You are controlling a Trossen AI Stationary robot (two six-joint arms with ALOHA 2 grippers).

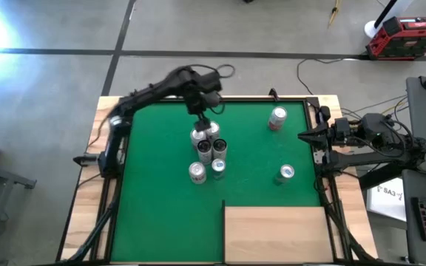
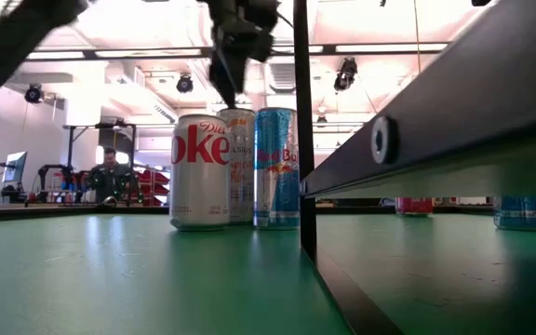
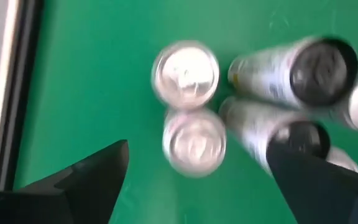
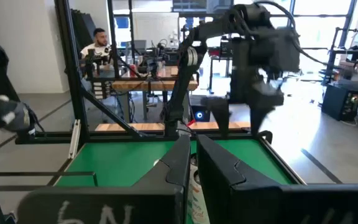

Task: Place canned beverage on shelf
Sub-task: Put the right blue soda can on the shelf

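My left gripper [image 1: 203,122] hangs over the can cluster [image 1: 207,151] mid-mat, jaws spread wide, nothing between them. The left wrist view looks straight down: fingers [image 3: 86,183] flank two upright can tops [image 3: 194,142], with two more cans standing beside them. Low view shows a Diet Coke can [image 2: 200,170], a slimmer pale can just behind it, and a Red Bull can [image 2: 276,167], all standing close together on the green mat [image 1: 154,207]. Two other cans sit apart, one near the far edge [image 1: 277,118], one nearer the shelf [image 1: 285,173]. Shelf [image 1: 276,233] lies flat at the near edge, nothing on it. My right gripper [image 1: 307,137] waits at the right mat edge, fingers [image 4: 178,163] pressed together. A person [image 4: 97,46] sits at a desk beyond the table.
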